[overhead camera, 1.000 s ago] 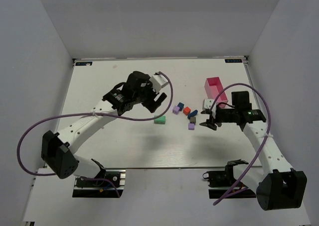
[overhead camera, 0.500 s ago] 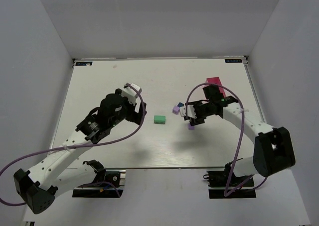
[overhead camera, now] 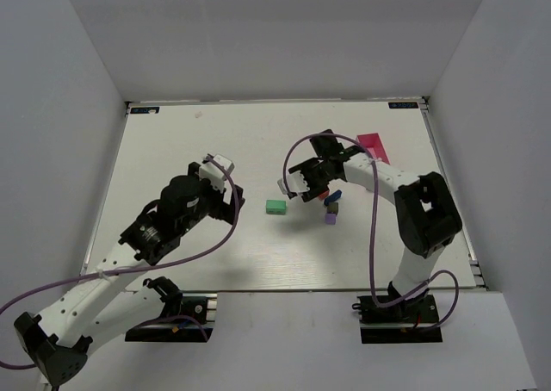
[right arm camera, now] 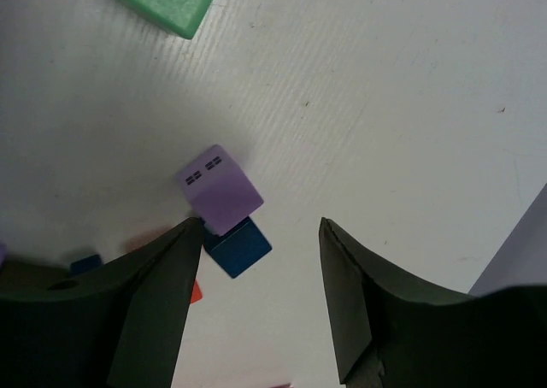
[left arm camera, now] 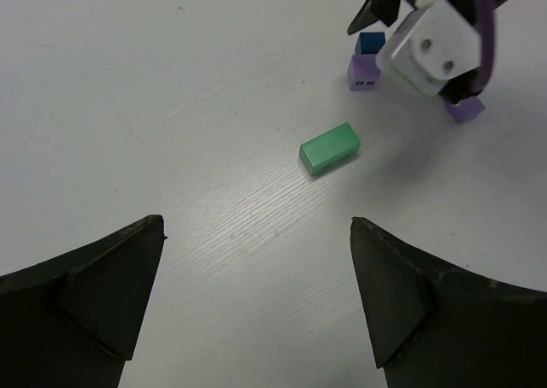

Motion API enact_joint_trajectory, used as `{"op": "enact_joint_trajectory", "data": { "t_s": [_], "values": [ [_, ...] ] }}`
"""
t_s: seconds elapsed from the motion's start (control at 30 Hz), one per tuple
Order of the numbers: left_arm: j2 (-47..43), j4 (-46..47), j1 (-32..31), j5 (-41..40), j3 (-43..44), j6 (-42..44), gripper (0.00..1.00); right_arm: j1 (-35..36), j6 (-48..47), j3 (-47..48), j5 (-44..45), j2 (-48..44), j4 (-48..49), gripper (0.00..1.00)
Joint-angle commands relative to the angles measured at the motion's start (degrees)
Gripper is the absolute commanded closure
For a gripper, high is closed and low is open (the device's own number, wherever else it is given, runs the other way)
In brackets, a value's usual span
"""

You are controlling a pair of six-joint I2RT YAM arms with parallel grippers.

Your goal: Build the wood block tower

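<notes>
The little painted wood blocks [overhead camera: 330, 205] are not stacked yet. They lie loose on the flat white table [overhead camera: 172, 150], a little right of the middle. No tower can be seen.

A light purple cube [right arm camera: 220, 189] is touching a dark blue block [right arm camera: 238, 247]. A bit of a red-orange block [right arm camera: 195, 292] peeks out just beside them. A green oblong block [left arm camera: 330, 149] lies by itself, well apart from the bunch.

The right gripper [right arm camera: 260, 226] is held over the purple cube and the blue block. Its fingers are partly open and nothing is held between them. One finger [right arm camera: 162, 285] is right at the edge of the purple cube.

If the gripper is brought straight down, the cube could be hit from above or shoved away. Because the two blocks touch, both could be pinched at once, or the blue one could be dragged along. A block this tiny could also be turned or flicked out when it is squeezed.

The left gripper [left arm camera: 256, 223] is spread wide, empty, and pointed at the green block. The two arms are near each other, so they could be bumped together if both are sent to the blocks.

The pink oblong tray [overhead camera: 372, 141] sits farther back on the right.
</notes>
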Motion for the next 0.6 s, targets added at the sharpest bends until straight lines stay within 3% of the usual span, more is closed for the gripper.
{"op": "enact_joint_trajectory", "data": {
  "t_s": [0.0,0.4,0.57],
  "values": [
    [-3.36,0.82,0.26,-0.6,-0.36,0.49,0.0,1.27,-2.12,3.95,4.4,3.4,-1.24,0.37],
    [-2.84,1.35,0.26,1.33,-0.89,1.02,0.0,2.86,-5.37,5.28,6.78,7.27,-2.84,0.37],
    [-2.84,1.35,0.26,1.85,-0.89,1.02,0.0,3.74,-0.11,6.33,5.2,8.68,-2.48,0.35]
  ]
}}
